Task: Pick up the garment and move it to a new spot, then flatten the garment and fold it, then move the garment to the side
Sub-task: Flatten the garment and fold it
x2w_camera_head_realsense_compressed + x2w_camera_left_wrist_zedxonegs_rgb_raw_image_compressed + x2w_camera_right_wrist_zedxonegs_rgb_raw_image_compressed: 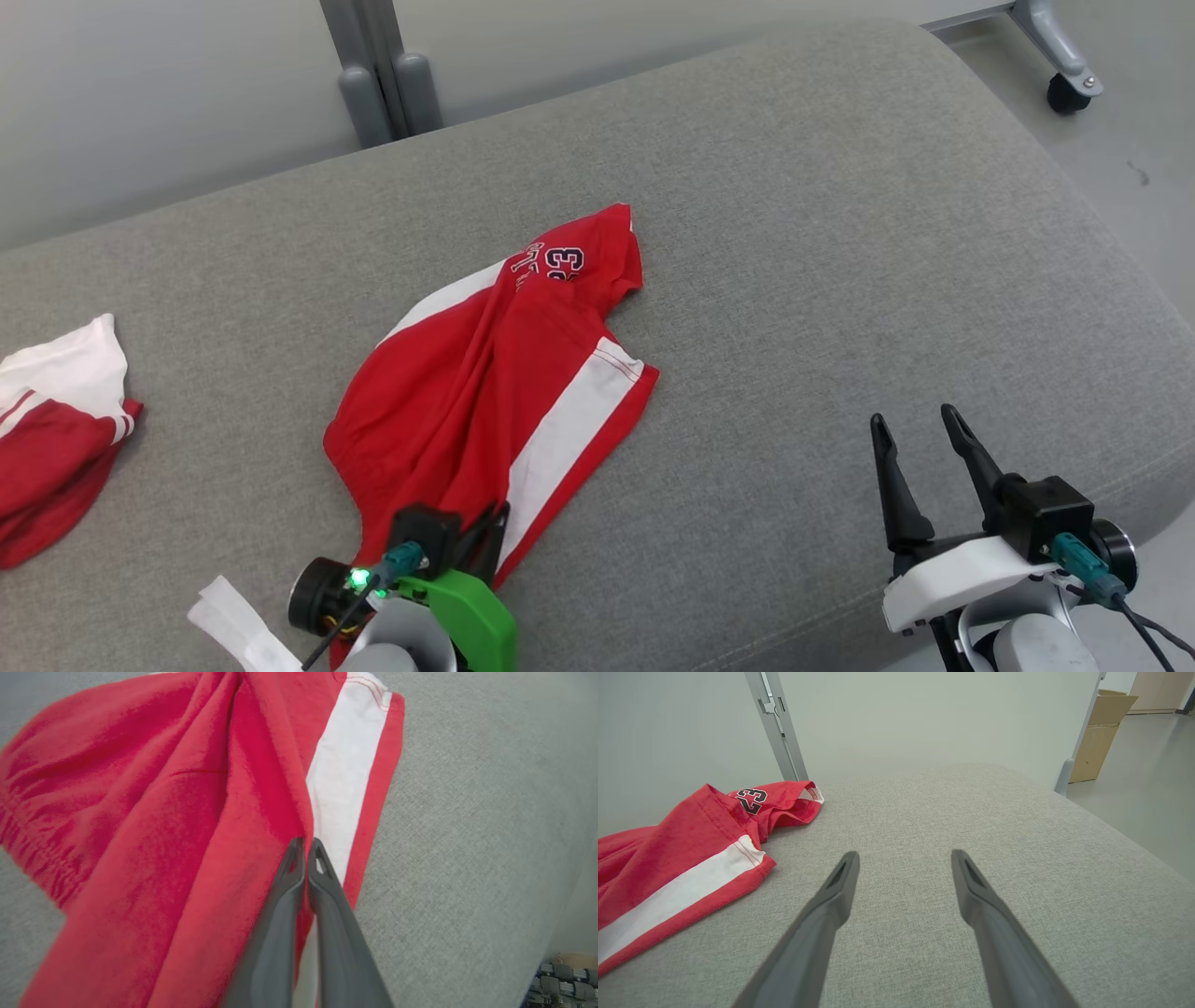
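Note:
The garment [485,392] is a red piece with white side stripes and a "23" print, lying rumpled on the grey padded surface [840,233]. My left gripper [493,525] sits at its near edge. In the left wrist view the fingers of my left gripper [306,841] are pressed together on a red fold of the garment [163,812], beside the white stripe. My right gripper [913,417] stands open over bare grey fabric, well to the right of the cloth. Its wrist view shows the right gripper [904,855] empty, with the garment [668,868] off to the left.
A second red and white garment [56,439] lies at the far left edge. A white slip [233,621] lies near my left arm. A metal post [383,75] stands behind the surface, a caster wheel [1064,93] at the top right, a cardboard box [1104,728] on the floor.

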